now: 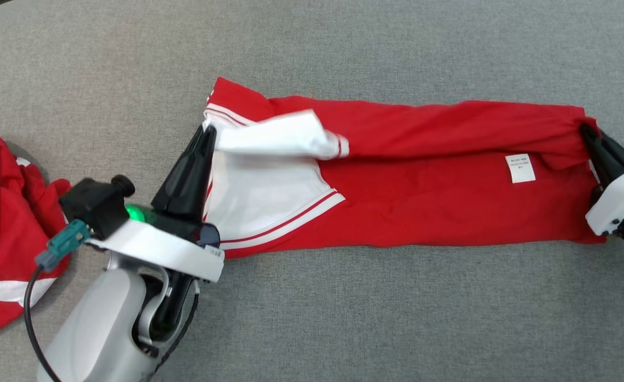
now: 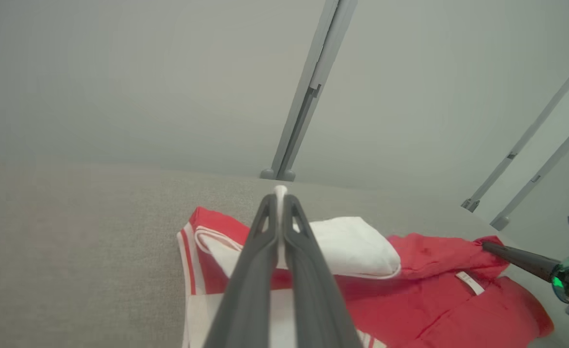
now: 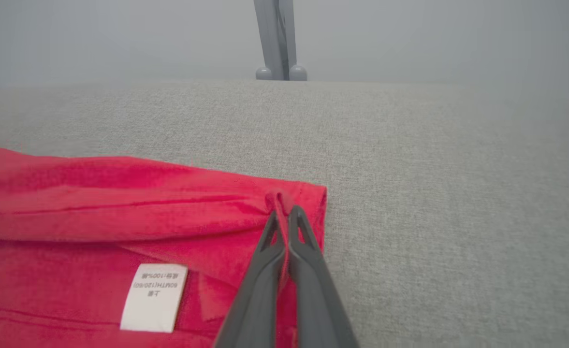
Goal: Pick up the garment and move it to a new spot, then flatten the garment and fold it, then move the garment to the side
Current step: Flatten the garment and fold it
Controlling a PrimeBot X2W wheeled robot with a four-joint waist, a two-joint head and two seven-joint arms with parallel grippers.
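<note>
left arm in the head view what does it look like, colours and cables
Pale grey forearm, white wrist band, black camera block with a green light, a teal plug trailing a black cable. The left pincer has two long dark tapered fingers.

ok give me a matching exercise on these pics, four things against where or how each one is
Things
1. left claw
2. right claw
3. small white rectangular care label
4. bunched second red-and-white garment

States
A. lying on red cloth near the right claw
B. heaped at the grey fabric table's left edge
C. shut on the plain red end of the long red garment
D. shut on that garment's white-trimmed end

Pairs: 1-D, 2-C, 3-A, 4-B
</note>
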